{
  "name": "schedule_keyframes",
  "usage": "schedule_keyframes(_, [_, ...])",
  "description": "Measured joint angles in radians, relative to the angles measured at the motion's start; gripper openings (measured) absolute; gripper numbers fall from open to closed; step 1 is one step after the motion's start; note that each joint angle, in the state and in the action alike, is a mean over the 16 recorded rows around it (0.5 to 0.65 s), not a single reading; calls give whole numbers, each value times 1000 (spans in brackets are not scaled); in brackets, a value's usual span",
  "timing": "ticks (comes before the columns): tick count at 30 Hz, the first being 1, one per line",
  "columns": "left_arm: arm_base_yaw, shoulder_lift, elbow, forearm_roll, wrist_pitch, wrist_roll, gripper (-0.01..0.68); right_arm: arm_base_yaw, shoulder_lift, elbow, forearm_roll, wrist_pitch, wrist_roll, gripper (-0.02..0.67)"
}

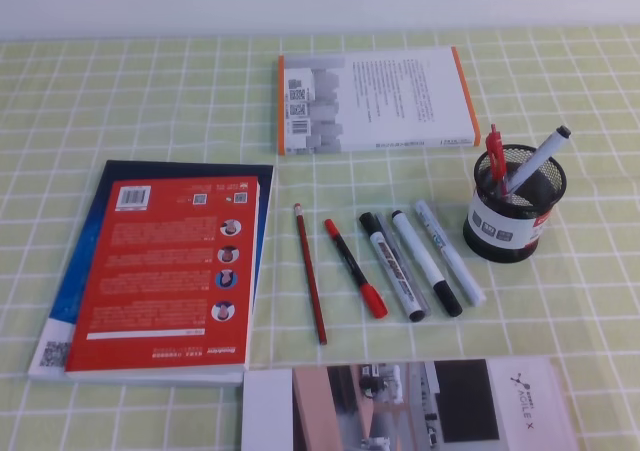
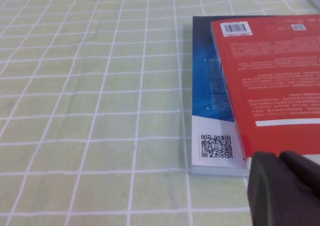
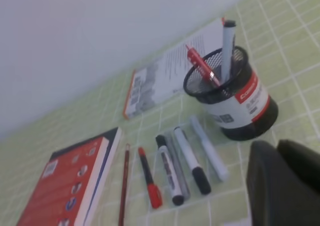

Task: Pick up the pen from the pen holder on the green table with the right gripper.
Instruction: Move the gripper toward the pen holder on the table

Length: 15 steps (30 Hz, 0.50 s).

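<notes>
The round black wire-mesh pen holder (image 1: 514,216) at three o'clock on the green gridded table (image 1: 150,101) holds two pens: one white-barrelled pen (image 1: 535,160), one red pen (image 1: 496,156). Five more lie beside it. The dark right gripper (image 3: 280,183) is closed, empty.

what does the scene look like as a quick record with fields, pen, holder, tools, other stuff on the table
pen: white barrel, dark cap up, standing tilted in the holder
pen holder: black mesh cup with white band, on the green table, right side
also in holder: red pen
right tool: dark tip at the lower edge of its wrist view, shut, holding nothing, short of the holder
left tool: tip near the red book's corner, state unclear
loose row: pencil, red marker, four pale markers
books: red book, white book
</notes>
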Motion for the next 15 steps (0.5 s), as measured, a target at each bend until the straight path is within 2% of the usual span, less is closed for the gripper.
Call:
schedule_keyframes(7, [0,0,0,0,0,0,-5,0,210,-141,-39,163,-56,-13])
schedule_keyframes(15, [0,0,0,0,0,0,-5,0,491,-264,-89,274,-119,-13])
